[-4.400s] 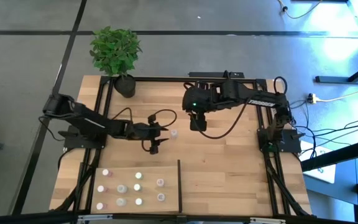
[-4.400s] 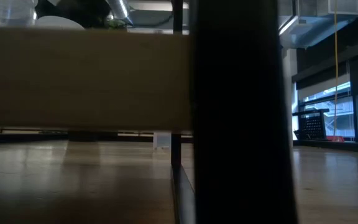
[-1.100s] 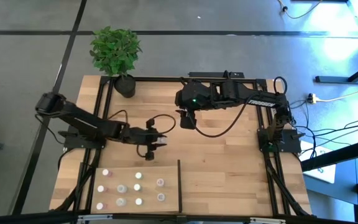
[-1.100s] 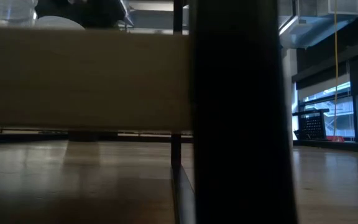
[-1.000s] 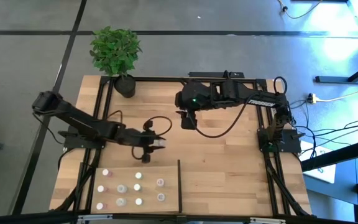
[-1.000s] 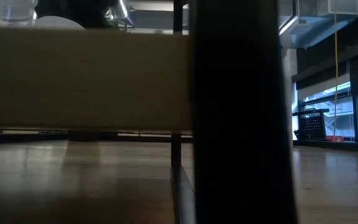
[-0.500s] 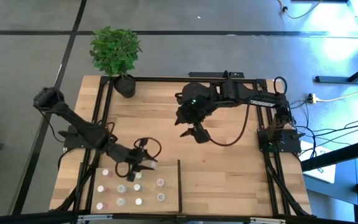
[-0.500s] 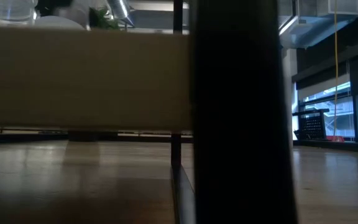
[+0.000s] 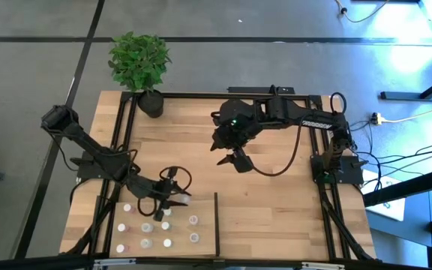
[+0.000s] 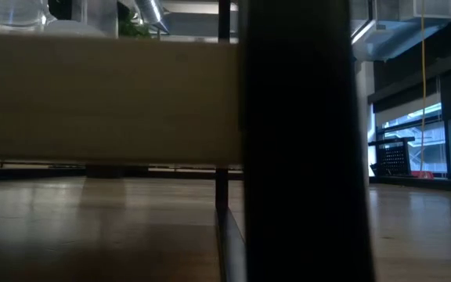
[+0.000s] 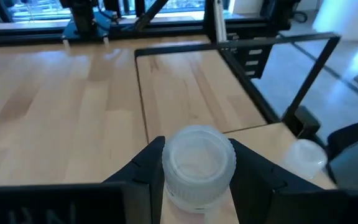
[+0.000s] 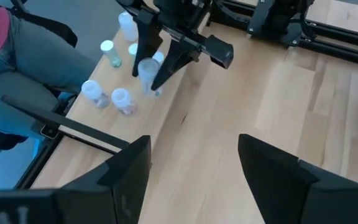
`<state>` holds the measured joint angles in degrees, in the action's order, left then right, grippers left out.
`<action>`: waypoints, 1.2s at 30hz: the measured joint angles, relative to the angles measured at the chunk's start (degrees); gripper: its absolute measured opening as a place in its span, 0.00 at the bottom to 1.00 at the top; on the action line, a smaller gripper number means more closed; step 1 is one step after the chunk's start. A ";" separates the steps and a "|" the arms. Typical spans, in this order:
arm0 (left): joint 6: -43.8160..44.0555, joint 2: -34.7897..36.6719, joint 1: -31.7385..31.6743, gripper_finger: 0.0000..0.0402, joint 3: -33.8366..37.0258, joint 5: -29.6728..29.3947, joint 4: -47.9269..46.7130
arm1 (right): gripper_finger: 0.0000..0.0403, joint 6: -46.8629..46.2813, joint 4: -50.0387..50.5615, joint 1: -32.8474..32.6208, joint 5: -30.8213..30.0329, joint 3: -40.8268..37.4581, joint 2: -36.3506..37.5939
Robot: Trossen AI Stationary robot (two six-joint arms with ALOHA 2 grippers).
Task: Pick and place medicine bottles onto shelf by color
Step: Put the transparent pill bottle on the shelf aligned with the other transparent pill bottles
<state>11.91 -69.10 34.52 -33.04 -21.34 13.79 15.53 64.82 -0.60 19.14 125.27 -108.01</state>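
Between left fingers (image 11: 253, 171), clear white-capped bottle (image 11: 197, 165).

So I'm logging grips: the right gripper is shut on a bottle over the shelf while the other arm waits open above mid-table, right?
Wrong arm. The left gripper is shut on the bottle over the shelf, as the left wrist view shows; the right gripper waits open above mid-table.

The tabletop (image 9: 276, 202) right of the black divider bar (image 9: 217, 222) lies bare, giving open passage. On the shelf (image 9: 205, 238), the medicine bottles (image 9: 145, 227) crowd the left compartment. The left gripper (image 9: 172, 201) occupies its far edge. The potted plant (image 9: 141, 69) blocks the far-left corner.
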 joint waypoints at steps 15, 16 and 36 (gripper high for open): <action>2.18 -6.24 -2.29 0.30 0.01 -3.24 2.69 | 0.61 0.00 -1.16 0.00 0.00 -0.02 0.00; 2.75 -7.32 -2.32 0.30 0.00 -3.24 3.66 | 0.61 -0.01 -1.18 0.00 0.00 -0.02 0.00; 4.49 -16.93 -1.67 0.31 -3.44 -0.22 5.76 | 0.61 -0.02 -1.62 -0.02 -0.02 -0.02 0.00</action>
<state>16.40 -86.04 32.86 -36.48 -21.55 19.54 15.51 63.20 -0.62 19.12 125.25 -108.01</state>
